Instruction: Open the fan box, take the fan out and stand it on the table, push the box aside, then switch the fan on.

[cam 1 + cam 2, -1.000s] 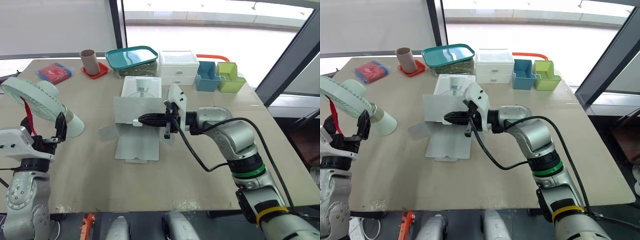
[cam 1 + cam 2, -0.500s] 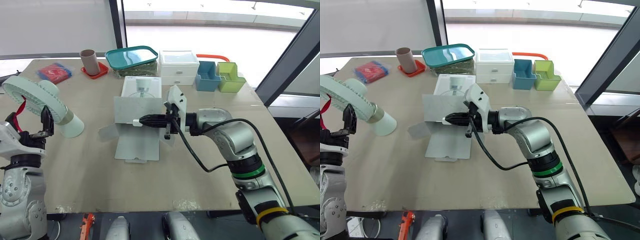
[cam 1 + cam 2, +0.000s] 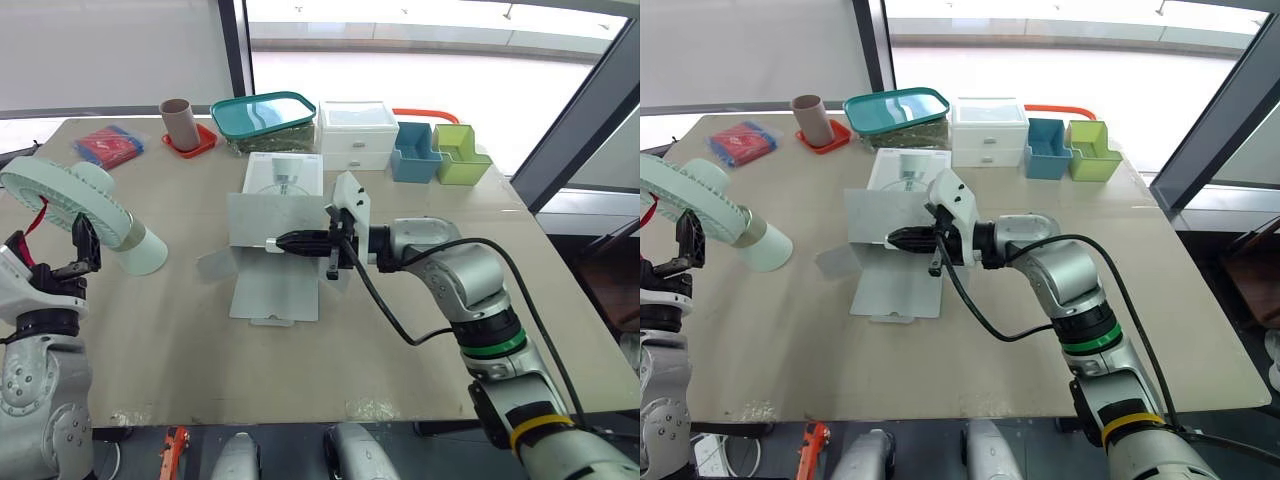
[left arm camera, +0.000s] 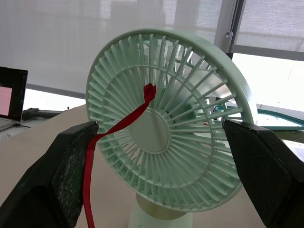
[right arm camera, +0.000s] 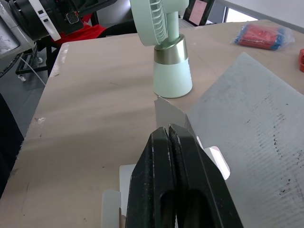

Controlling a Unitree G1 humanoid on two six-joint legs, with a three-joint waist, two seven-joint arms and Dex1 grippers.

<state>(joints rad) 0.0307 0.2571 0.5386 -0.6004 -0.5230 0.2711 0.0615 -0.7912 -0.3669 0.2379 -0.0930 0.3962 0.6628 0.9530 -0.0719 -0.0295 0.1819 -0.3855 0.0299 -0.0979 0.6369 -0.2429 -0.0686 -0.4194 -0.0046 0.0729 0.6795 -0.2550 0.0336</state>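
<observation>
Fan (image 3: 72, 200) upright on table (image 3: 400, 350), left side. Your left gripper (image 4: 159, 135) just short of it, fingers spread wide. Your right gripper (image 3: 283, 241) mid-table, fingers pressed together over opened box (image 3: 275, 285), flaps splayed flat.

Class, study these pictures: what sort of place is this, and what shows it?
Probably an office or lab workroom. A beige table stands by tall dark-framed windows, and along its far edge sit a white plastic drawer organiser, a blue plastic desk tray and a green plastic desk tray.
</observation>
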